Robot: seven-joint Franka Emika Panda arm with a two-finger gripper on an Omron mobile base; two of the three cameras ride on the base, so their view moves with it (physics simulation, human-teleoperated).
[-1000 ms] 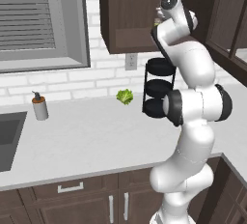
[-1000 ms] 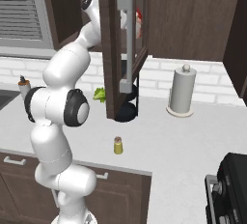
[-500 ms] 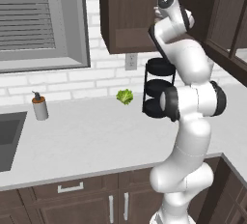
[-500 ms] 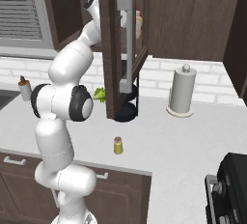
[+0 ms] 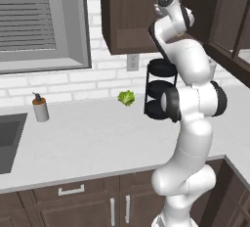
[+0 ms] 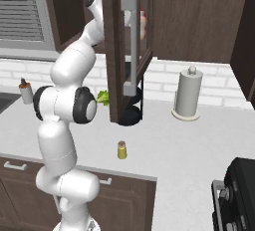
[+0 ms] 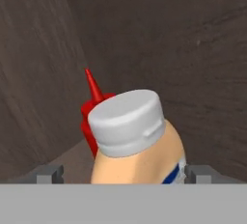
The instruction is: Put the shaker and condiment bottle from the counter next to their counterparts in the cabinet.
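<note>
Standing inside the dark brown wooden wall cabinet [image 7: 193, 49], the squat peach-orange condiment bottle [image 7: 137, 146] sits beside its slim red counterpart [image 7: 94, 107] — gripper [image 7: 124, 172] spread, apparently released; small olive-yellow shaker [image 6: 122, 150] waits on the light-grey counter [image 6: 189, 145].

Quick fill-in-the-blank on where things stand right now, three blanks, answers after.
1. The gripper stands ____ around the condiment bottle.
2. Just behind that bottle stands a slim ____ bottle.
3. The shaker is on the ____, not yet in the cabinet.

Missing words: open; red; counter
</note>
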